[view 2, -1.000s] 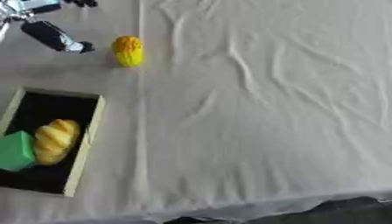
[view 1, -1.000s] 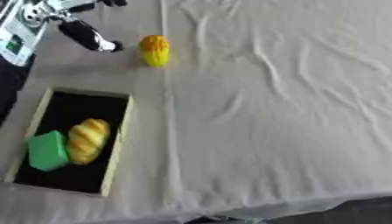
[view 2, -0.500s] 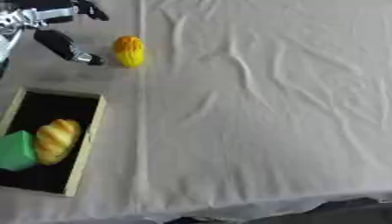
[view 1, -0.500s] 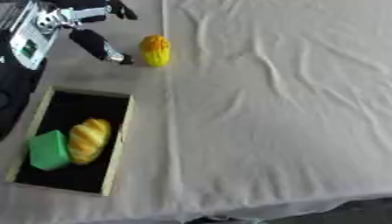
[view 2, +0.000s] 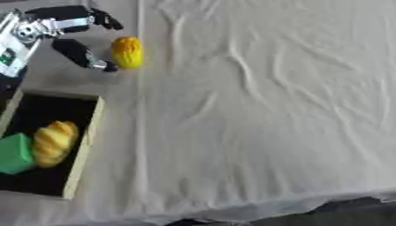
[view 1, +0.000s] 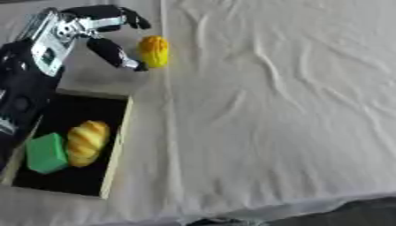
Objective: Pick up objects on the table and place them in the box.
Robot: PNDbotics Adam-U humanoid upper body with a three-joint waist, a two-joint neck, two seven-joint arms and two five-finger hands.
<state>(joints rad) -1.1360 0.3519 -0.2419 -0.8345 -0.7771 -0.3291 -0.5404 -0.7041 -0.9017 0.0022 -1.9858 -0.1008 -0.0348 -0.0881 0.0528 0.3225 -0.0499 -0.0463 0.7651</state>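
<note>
A yellow and orange corn-like object (view 1: 154,50) lies on the white cloth at the upper left. My left hand (view 1: 100,32) is just to its left, open, with the thumb (view 1: 116,54) stretched toward the object's lower side and the fingers (view 1: 127,16) reaching over above it. The thumb tip is very near the object; I cannot tell if it touches. Below, a black box with a wooden rim (view 1: 120,132) holds a golden bread loaf (view 1: 85,141) and a green block (view 1: 46,152). My right hand shows in no view.
The wrinkled white cloth (view 1: 278,110) covers the table to the right. The table's front edge (view 1: 309,205) runs along the bottom. My left forearm (view 1: 23,88) lies over the box's left side.
My left hand has moved right, closing in on the yellow object; the thumb now reaches beside it and the fingers extend above it.
</note>
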